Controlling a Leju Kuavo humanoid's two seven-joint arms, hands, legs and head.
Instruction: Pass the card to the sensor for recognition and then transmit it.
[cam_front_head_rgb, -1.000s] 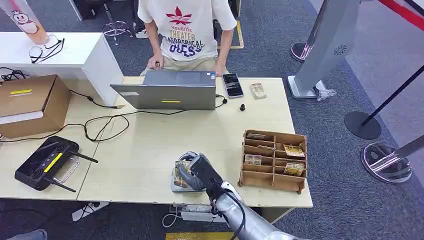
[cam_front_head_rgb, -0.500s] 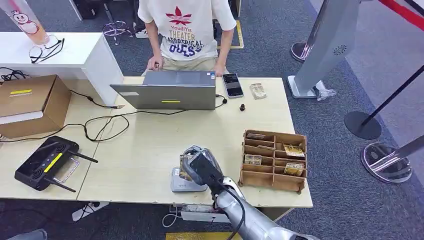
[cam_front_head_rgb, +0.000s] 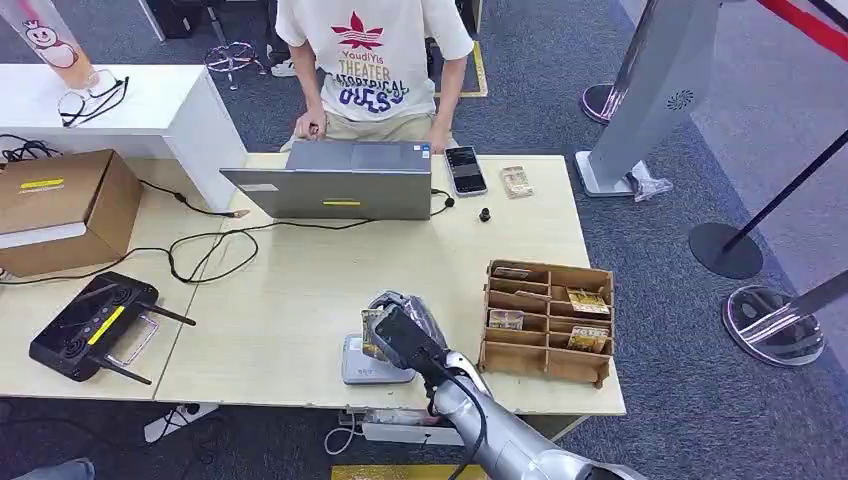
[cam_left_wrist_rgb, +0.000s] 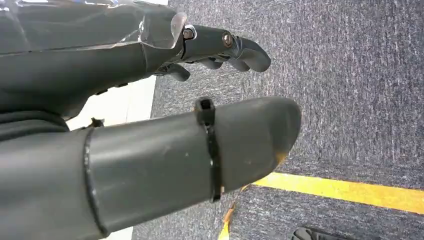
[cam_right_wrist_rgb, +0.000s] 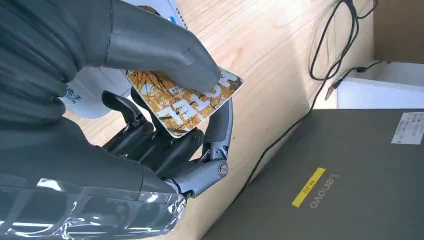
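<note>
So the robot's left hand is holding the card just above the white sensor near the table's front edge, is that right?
Wrong hand: the right hand holds the card above the white sensor, as the head view shows. The left hand hangs over the carpet, holding nothing.

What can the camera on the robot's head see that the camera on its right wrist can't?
Head view alone: the wooden card rack with its compartments, the person at the laptop, a phone and the black controller.

Right wrist view alone: the card's orange-and-white print up close, with the thumb pressing on it and dark fingers beneath.

Both: the right robot hand holding the card just above the white sensor, the wooden table, the black cable and the laptop.
</note>
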